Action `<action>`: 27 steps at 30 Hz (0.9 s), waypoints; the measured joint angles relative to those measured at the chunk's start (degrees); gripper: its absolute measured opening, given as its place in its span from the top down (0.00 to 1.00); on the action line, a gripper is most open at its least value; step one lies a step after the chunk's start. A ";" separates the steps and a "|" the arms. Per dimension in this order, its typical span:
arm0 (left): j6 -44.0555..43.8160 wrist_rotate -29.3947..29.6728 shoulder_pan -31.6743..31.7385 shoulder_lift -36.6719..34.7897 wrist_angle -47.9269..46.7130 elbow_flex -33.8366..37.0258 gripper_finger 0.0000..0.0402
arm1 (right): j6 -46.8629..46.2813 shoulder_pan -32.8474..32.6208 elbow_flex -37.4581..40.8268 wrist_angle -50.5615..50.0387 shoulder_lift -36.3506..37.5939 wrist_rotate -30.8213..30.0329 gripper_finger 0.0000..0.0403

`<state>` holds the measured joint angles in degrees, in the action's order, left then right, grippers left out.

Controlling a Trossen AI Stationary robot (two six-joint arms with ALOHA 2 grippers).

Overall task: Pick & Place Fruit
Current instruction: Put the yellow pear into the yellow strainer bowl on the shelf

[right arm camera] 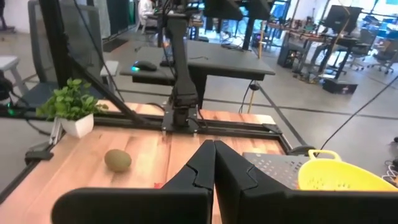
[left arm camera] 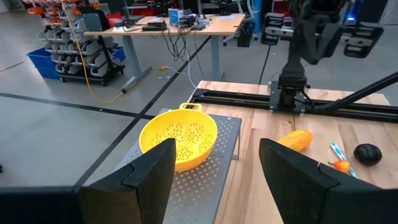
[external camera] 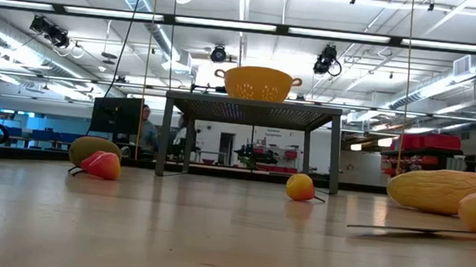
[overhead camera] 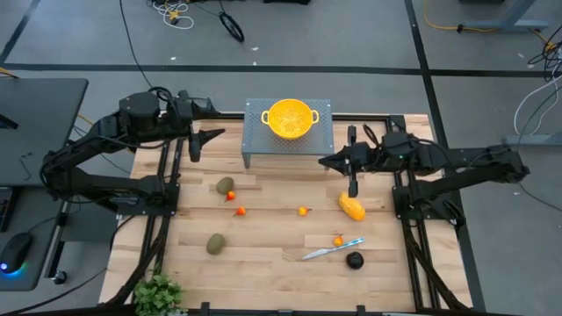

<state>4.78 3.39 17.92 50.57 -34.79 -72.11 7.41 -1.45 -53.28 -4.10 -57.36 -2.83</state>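
Observation:
Fruit lies scattered on the wooden table: two olive-brown ovals [overhead camera: 226, 186] [overhead camera: 215, 244], a yellow-orange oblong [overhead camera: 351, 207], a dark round one [overhead camera: 354, 260], and tiny orange-red ones [overhead camera: 240, 211] [overhead camera: 303, 211] [overhead camera: 338, 240]. The yellow perforated bowl [overhead camera: 291, 118] stands on a grey perforated stand [overhead camera: 260, 149] at the far side. My left gripper [overhead camera: 211, 136] hovers open, left of the stand. My right gripper [overhead camera: 325, 161] hangs shut, right of the stand and beyond the oblong. In the left wrist view the open left gripper [left arm camera: 216, 155] faces the bowl [left arm camera: 178, 140].
A slim silver knife with a pale blue handle [overhead camera: 332, 250] lies near the dark fruit. A small potted plant [overhead camera: 158, 294] sits at the near left corner. Black arm rails run along both table sides. Bare wood lies between the fruit pieces.

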 joint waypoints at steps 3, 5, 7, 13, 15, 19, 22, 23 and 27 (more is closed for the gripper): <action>-0.02 0.00 0.01 0.00 0.00 -0.01 0.40 | 1.22 -1.11 0.00 0.02 -0.88 -1.03 0.98; -0.02 0.01 0.00 0.00 0.00 -0.01 0.40 | 1.82 -1.81 0.00 -0.31 -1.55 -1.70 0.98; -0.02 -0.01 0.01 0.00 0.00 -0.01 0.40 | 2.66 -2.37 0.00 -0.79 -2.18 -1.77 0.98; -0.04 0.01 0.01 0.00 0.00 -0.01 0.40 | 3.29 -4.24 0.00 -2.83 -4.05 -3.61 0.97; -0.02 0.01 0.01 0.00 0.00 -0.01 0.40 | 3.81 -4.63 0.00 -3.04 -4.50 -3.63 0.95; 0.07 0.01 0.01 0.00 0.00 -0.01 0.40 | 3.77 -5.21 0.00 -3.04 -5.35 -5.12 0.87; 0.09 0.03 0.01 0.00 0.00 -0.01 0.40 | 3.64 -5.31 0.00 -3.05 -5.72 -5.16 0.80; 0.09 0.02 0.00 0.00 0.00 -0.01 0.40 | 3.63 -5.33 0.00 -3.04 -5.74 -5.14 0.77; 0.42 0.03 -0.01 0.00 0.00 0.00 0.40 | 3.61 -5.34 0.00 -3.02 -5.90 -5.18 0.66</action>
<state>5.19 3.42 17.92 50.57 -34.79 -72.10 11.03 -6.79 -53.28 -7.11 -63.26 -8.01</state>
